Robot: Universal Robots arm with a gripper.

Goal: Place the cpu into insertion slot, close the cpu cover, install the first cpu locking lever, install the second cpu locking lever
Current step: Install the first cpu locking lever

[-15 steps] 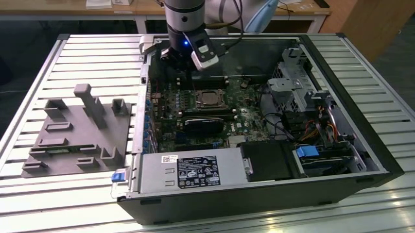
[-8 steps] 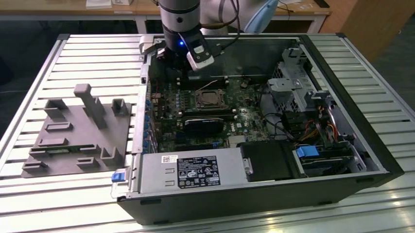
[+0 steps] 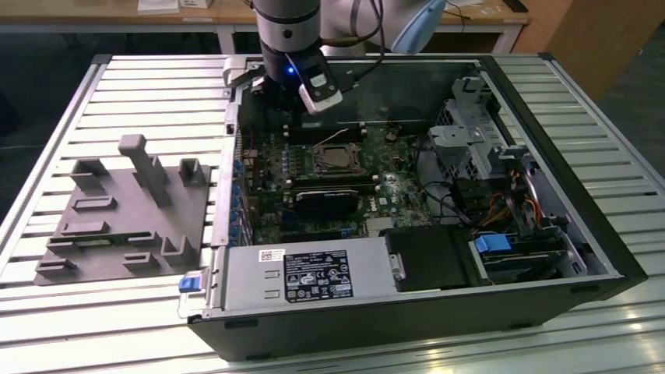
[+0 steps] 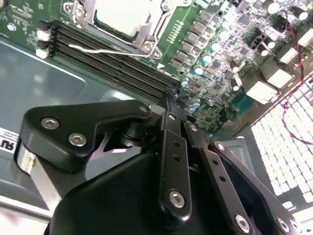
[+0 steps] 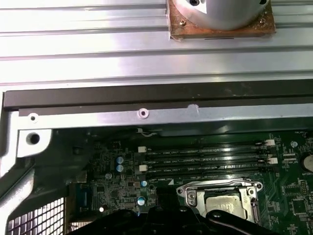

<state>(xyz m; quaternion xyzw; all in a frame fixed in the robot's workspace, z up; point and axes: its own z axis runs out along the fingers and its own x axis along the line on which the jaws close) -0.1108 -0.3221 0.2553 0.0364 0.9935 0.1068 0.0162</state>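
Black linkage bars of the gripper [image 4: 168,100] are looming closest in the second wrist view, tapering toward the motherboard [image 4: 230,58]. The jaws are closed. Just beyond the tip, the long black memory slots [image 4: 112,66] are running side by side, and a thin silvery rod [image 4: 98,49] is lying across them. Past those slots the cpu [image 4: 120,14] is sitting in the insertion slot [image 4: 149,46] with its pale metal top facing up. The silvery cpu cover [image 4: 156,22] is framing it, and the first wrist view is showing that frame lying flat around the chip.

In the exterior view, the slatted metal bench [image 3: 135,335] is carrying an open computer case [image 3: 416,335]. Nearest inside the case, a grey power supply [image 3: 301,276] is lying along the front wall. Behind it a black rectangular module [image 3: 324,201] is resting on the board, and the insertion slot is lying just beyond that. Toward the exterior view's right, a drive cage [image 3: 468,132] is standing inside the case. Outside the case, on the exterior view's left, a grey fixture [image 3: 124,210] with upright posts is sitting on the bench. Farthest back, the arm [image 3: 289,35] is hanging over the case's far edge, holding the gripper above the board and apart from the insertion slot.
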